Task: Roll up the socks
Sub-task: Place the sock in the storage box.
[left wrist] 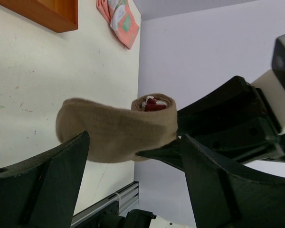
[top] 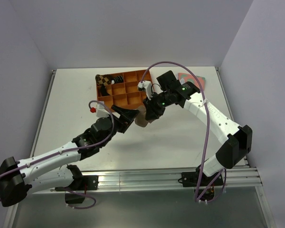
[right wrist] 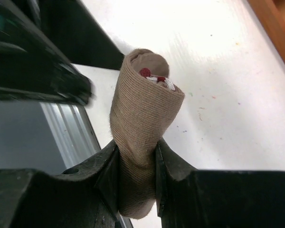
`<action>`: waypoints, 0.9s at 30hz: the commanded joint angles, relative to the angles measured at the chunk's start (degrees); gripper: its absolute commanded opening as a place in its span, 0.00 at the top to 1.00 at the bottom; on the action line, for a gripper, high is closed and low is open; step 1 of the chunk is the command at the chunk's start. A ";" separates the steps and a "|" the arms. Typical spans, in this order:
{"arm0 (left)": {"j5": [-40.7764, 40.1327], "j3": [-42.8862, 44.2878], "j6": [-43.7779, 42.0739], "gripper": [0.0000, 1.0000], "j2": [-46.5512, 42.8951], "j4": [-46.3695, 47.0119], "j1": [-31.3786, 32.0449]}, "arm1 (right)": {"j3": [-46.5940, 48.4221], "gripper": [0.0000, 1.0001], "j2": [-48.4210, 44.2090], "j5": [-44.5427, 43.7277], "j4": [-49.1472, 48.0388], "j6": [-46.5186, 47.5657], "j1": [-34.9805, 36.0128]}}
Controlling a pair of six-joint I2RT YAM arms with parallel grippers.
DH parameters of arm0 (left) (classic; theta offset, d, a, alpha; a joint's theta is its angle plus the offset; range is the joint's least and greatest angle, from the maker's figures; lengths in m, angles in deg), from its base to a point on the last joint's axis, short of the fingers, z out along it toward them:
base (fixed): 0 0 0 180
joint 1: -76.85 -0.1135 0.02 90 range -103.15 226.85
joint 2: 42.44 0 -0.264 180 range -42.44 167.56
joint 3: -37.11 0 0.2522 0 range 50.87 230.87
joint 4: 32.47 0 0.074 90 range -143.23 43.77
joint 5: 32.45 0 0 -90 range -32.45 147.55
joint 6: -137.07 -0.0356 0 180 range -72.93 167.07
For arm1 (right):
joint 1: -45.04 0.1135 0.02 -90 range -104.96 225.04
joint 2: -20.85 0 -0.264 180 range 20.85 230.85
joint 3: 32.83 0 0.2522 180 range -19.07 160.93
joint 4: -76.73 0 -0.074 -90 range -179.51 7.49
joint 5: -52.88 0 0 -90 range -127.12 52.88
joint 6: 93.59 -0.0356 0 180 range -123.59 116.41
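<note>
White table beneath right tool pinching rolled tan sock, cuff mostly hidden; left tool spread.

Soft, even light falls from overhead, and the pale counter looks bright with no hard glare. Beneath the left gripper and the right gripper the shadows are faint and blurred. From the right wrist, the tan sock is crisp down to its weave. The dark fingers nearest the lens go soft, and the counter beyond that gripper bleaches almost white. The left wrist view is slightly hazy.
</note>
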 commanded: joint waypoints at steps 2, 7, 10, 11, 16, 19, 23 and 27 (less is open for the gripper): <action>-2.79 0.35 0.14 0.17 -4.24 -5.83 -0.27 | -0.37 1.00 -2.91 -2.97 -3.68 -0.52 -0.10; -0.07 -0.09 1.89 0.12 -3.28 -1.73 -0.19 | -0.20 1.00 -3.26 -1.92 -4.21 -1.05 -0.01; 0.64 -0.70 3.30 0.03 -1.09 1.97 0.34 | 0.06 1.00 -3.26 -1.04 -4.21 -1.40 0.17; 0.73 -0.88 3.48 0.03 -0.13 4.08 0.43 | -0.11 1.00 -3.44 -1.12 -4.39 -1.57 0.25; 1.79 0.79 3.48 0.04 2.69 6.73 0.78 | -0.37 1.00 -3.35 -0.51 -4.30 -1.49 0.43; 1.70 1.23 3.57 0.04 3.66 8.31 0.78 | -0.64 1.00 -3.53 0.02 -4.65 -1.84 0.52; 1.52 1.76 3.92 0.05 5.24 8.93 0.78 | -0.02 1.00 -3.35 1.34 -3.69 -1.67 0.60; 1.52 1.58 3.92 0.07 6.21 11.48 0.78 | -0.02 1.00 -3.26 1.78 -3.16 -1.49 0.87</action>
